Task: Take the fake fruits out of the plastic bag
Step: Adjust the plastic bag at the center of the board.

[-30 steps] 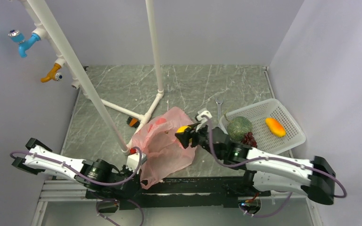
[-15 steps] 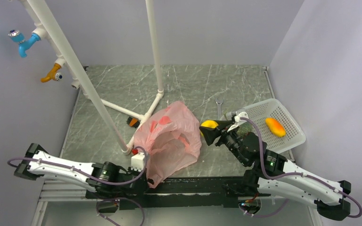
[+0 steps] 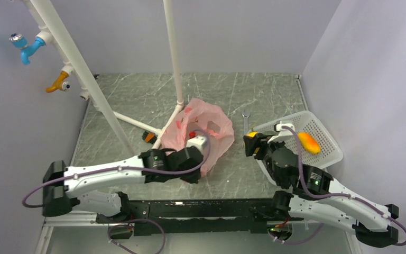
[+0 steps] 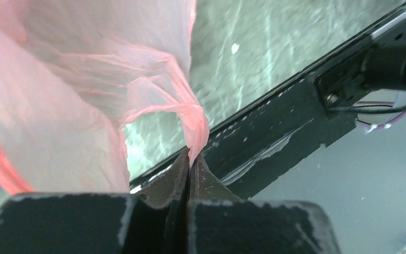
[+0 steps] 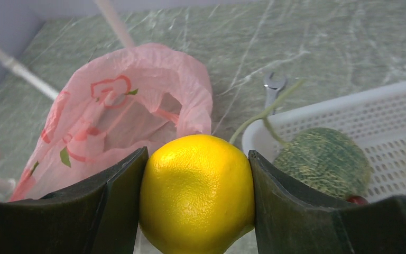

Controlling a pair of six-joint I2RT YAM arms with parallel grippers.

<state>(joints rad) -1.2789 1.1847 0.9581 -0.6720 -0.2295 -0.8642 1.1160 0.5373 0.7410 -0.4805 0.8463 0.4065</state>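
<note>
We count four fake fruits. A lemon is clamped between the fingers of the right gripper, just beside the rim of the one white mesh basket. A netted melon, a bunch of grapes and an orange-yellow piece lie inside that basket. The one pink plastic bag lies on the table by the foot of the white pipe frame. The left gripper is pinched tight on the bag's twisted handle. One wrench lies between bag and basket, and one brush lies by the pipes. From above, the right arm hides the melon; only the right wrist view shows it.
</note>
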